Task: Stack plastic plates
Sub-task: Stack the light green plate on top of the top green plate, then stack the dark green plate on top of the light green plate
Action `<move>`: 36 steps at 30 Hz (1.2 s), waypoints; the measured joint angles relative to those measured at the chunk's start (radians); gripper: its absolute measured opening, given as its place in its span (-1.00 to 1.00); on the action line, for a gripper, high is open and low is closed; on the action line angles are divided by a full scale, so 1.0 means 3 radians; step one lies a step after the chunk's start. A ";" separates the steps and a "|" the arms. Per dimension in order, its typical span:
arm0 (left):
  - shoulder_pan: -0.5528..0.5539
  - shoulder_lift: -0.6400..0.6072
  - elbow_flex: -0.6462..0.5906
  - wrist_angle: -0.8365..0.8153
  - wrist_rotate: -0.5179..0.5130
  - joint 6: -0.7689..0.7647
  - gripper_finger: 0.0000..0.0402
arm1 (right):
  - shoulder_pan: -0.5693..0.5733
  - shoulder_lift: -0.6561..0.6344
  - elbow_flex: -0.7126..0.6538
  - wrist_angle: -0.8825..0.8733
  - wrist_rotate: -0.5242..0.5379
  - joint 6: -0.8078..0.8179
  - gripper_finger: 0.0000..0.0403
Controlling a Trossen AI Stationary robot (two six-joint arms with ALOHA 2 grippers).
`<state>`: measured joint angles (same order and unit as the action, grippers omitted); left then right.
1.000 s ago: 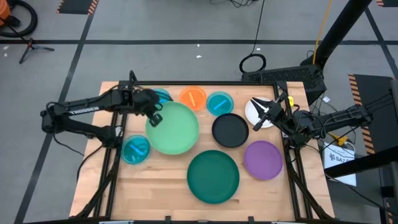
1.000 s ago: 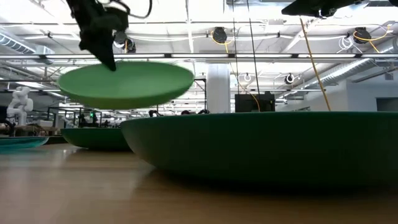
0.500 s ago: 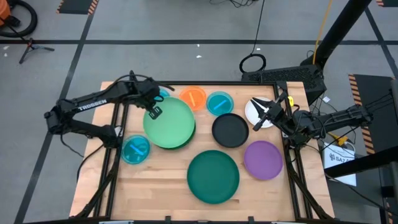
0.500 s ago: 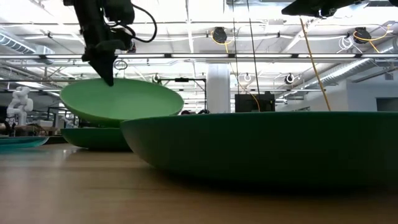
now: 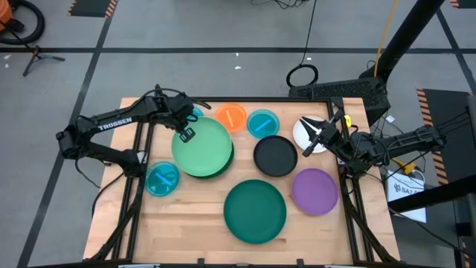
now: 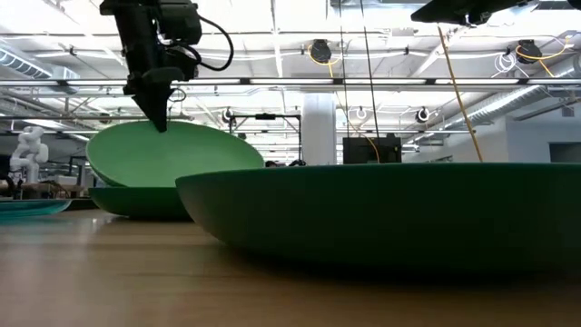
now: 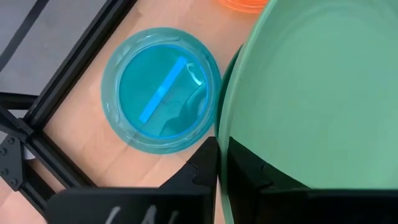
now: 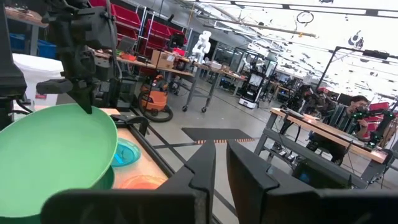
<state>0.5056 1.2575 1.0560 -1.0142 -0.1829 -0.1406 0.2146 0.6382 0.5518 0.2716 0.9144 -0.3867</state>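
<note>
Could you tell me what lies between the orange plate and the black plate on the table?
A small blue plate sits between the orange plate and black plate, as the high view shows.

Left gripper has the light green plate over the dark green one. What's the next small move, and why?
Probably let go. The left gripper pinches the light green plate by its rim, and the plate leans tilted on the dark green plate beneath, nearly nested.

One large plate (image 5: 202,146) rests tilted on another (image 5: 225,162), with a third (image 5: 255,211) nearer the table's (image 5: 193,223) front.
</note>
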 joint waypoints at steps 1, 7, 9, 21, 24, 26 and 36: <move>0.0001 0.0000 -0.0001 -0.0001 -0.0002 -0.0001 -0.87 | 0.0001 -0.0001 0.0000 -0.0001 0.0001 -0.0001 -0.83; 0.0000 0.0000 0.0000 0.0016 -0.0123 -0.0003 -0.86 | 0.0000 -0.0001 0.0000 0.0000 0.0001 -0.0001 -0.83; 0.0000 0.0000 0.0000 0.0050 -0.0128 0.0003 -0.86 | 0.0000 0.0000 0.0000 0.0000 0.0001 -0.0001 -0.83; 0.0000 0.0000 0.0000 0.0081 -0.0146 -0.0100 -0.85 | 0.0000 0.0000 0.0000 0.0000 0.0001 -0.0001 -0.83; 0.0000 0.0000 0.0000 0.0083 -0.0147 -0.0103 -0.82 | 0.0000 0.0000 0.0000 0.0000 0.0001 -0.0001 -0.83; 0.0001 -0.0001 0.0001 0.0083 -0.0151 -0.0103 -0.77 | 0.0000 0.0000 0.0000 0.0000 0.0001 -0.0001 -0.83; 0.0000 -0.0001 0.0002 0.0084 -0.0282 -0.0073 -0.58 | 0.0000 -0.0001 0.0000 -0.0001 0.0001 -0.0001 -0.83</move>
<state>0.5056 1.2572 1.0565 -0.9890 -0.2676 -0.1624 0.2147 0.6380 0.5518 0.2714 0.9146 -0.3870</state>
